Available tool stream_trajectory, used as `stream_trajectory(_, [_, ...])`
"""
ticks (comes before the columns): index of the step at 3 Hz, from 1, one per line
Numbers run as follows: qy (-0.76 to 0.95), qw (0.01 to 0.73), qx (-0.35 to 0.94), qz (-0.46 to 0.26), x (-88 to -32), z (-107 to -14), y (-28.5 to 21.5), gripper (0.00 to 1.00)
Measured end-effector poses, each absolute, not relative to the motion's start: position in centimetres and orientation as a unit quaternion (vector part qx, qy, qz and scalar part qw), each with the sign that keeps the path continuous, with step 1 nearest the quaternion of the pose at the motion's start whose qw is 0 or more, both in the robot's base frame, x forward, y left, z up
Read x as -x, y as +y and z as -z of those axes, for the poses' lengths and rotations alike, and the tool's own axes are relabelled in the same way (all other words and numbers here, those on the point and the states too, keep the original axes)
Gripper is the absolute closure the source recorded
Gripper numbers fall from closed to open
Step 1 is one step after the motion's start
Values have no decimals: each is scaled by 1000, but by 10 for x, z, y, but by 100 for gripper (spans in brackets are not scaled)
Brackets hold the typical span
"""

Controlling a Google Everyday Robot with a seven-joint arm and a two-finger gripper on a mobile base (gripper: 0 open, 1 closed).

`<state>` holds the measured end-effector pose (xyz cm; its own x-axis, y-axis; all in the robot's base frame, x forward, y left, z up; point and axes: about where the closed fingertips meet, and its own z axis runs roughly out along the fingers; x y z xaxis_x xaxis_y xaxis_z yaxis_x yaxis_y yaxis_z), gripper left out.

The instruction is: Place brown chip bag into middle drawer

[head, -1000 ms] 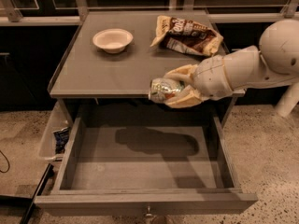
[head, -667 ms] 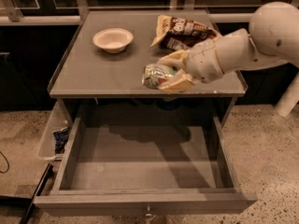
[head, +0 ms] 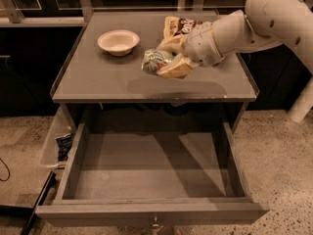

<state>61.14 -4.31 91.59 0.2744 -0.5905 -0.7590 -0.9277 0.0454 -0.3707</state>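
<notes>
The brown chip bag (head: 179, 27) lies at the back right of the grey counter top (head: 98, 77), its near part hidden behind my arm. My gripper (head: 165, 62) is in front of the bag, a little above the counter, and is shut on a small green-and-white drink can (head: 155, 61). It casts a shadow on the counter below. The middle drawer (head: 151, 173) is pulled out wide under the counter, its grey floor bare, with a small metal knob (head: 155, 224) on its front panel.
A white bowl (head: 118, 41) stands at the back left of the counter. A clear bin (head: 55, 143) with a blue item in it hangs to the left of the drawer. A dark cable (head: 4, 173) lies on the speckled floor at left.
My gripper has carried the can left and further back, from over the counter's front right edge to above the counter's middle. The chip bag, the bowl and the drawer have not moved.
</notes>
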Motion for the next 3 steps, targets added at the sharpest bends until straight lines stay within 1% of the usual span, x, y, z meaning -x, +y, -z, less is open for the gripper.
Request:
stream_trajectory(1, [577,442,661,-186,-607,-913,-43,100])
stream_trajectory(3, [583,500,617,-170,-633,-909,-46,100])
